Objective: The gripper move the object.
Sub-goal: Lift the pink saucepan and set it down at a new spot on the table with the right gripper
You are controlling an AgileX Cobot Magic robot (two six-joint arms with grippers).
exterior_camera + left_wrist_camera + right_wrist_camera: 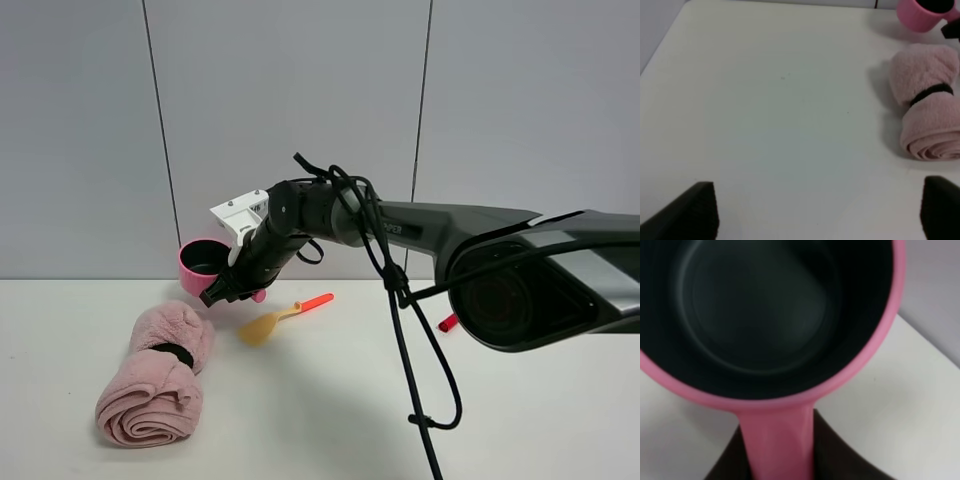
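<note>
The pink saucepan (pixel 200 262) with its dark inside hangs just above the table's back left part, beyond the rolled towel. My right gripper (pixel 235 285) reaches across from the right and is shut on the pan's short pink handle (pixel 777 440). In the right wrist view the pan's dark bowl (pixel 780 315) fills the picture, with black fingers (pixel 840 462) on both sides of the handle. The pan also shows in the left wrist view (pixel 920 15). My left gripper (pixel 817 210) is open and empty over bare table, well away from the pan.
A rolled pink towel (pixel 160 375) with a black band lies at the front left, below the pan. A yellow spatula with an orange handle (pixel 275 320) lies to the right of the pan. A small red thing (pixel 447 322) shows behind the right arm. The white table (pixel 300 420) ends at a grey wall.
</note>
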